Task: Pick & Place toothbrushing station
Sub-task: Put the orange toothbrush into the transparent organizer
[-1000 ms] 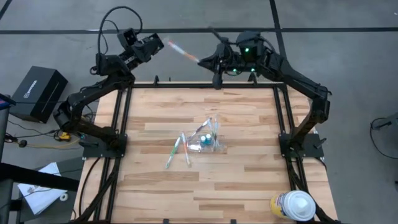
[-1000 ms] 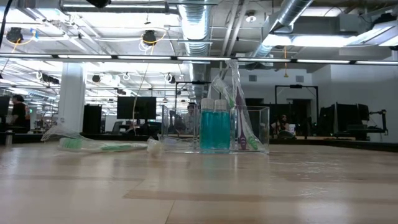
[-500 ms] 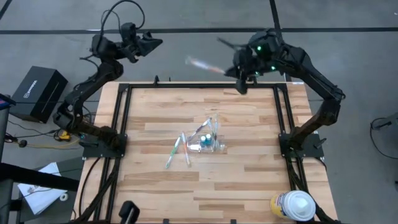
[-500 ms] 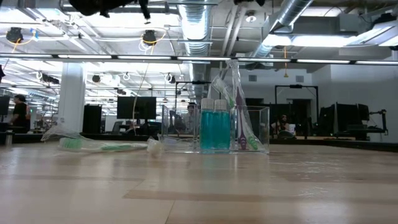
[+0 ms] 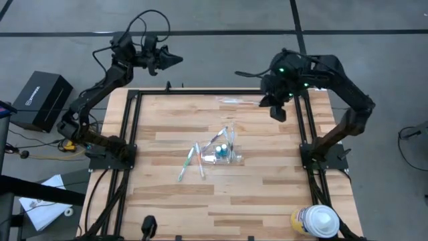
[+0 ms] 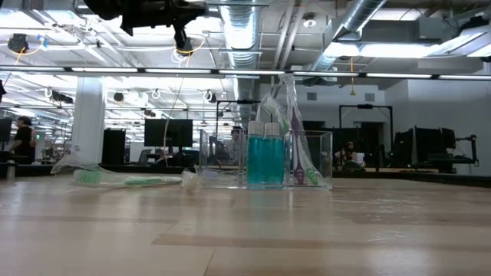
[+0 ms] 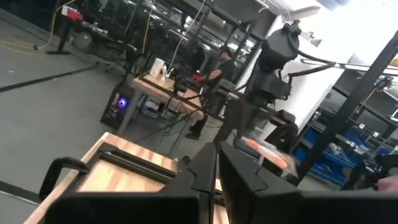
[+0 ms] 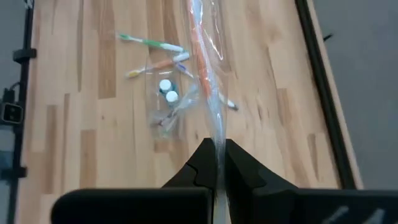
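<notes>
A clear cup [image 5: 226,151] stands at the table's middle on its base, with two small bottles of teal liquid and some toothbrushes in it. Just left of it, two loose toothbrushes [image 5: 190,161] lie flat on the wood. My right gripper [image 5: 263,102] is over the table's far right and is shut on a toothbrush in a clear wrapper [image 8: 202,56], which reaches from it toward the table's left [image 5: 235,100]. My left gripper [image 5: 175,60] hangs beyond the far left corner, shut [image 7: 216,171] and touching nothing. My right gripper pinches one end of the wrapped toothbrush [image 8: 216,138] between its two fingers. The fingers slant downward, and the brush runs on straight out ahead of them. It is lifted clear above the table's far strip, and its free end is in the air.
A large white-and-yellow round container [image 5: 315,221] stands at the near right corner. Black frame rails [image 5: 134,127] run along both sides of the table. A black box [image 5: 41,100] sits on the floor off the left. Bare wood lies around the cup.
The wrapped toothbrush spanned between both grippers beyond the far edge; now only my right gripper has it. My right gripper has tipped downward and gone toward the table's right and near side, carrying the brush over the far strip. My left gripper has turned and sunk a little.
</notes>
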You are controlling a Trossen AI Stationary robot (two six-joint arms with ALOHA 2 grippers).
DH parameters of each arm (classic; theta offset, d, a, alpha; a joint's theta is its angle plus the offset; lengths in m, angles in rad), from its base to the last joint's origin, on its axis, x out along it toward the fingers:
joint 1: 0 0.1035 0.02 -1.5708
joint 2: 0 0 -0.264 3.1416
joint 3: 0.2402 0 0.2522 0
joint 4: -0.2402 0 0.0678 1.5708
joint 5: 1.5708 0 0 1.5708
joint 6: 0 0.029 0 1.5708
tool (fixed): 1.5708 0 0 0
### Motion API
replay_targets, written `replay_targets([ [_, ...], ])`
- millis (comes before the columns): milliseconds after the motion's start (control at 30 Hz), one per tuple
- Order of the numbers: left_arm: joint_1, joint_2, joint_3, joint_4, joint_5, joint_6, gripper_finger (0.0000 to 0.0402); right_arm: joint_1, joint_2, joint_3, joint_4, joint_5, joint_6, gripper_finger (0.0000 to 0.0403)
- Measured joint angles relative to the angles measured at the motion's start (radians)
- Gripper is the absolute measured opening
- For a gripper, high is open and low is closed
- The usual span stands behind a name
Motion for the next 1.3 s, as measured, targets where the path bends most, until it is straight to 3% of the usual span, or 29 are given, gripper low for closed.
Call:
replay_targets([
  [200,-0.099,0.000,0.000,-0.046,0.015,0.019,0.0012,0.030,0.030,-0.005,0.003,-0.019,0.042,0.0004],
  [333,-0.161,0.000,0.000,-0.093,0.038,0.040,0.0014,0.048,0.057,-0.004,0.001,-0.087,0.054,0.0004],
  [533,-0.215,-0.001,0.000,-0.185,0.055,0.081,0.0051,0.087,0.087,-0.002,0.005,-0.121,0.066,0.0007],
  [967,-0.341,0.125,0.000,-0.206,0.017,-0.055,0.0151,0.153,0.117,-0.006,0.067,-0.024,0.081,0.0004],
  [1300,-0.470,0.196,0.000,-0.114,0.056,-0.127,0.0166,0.127,0.116,-0.006,0.038,-0.037,0.097,0.0005],
])
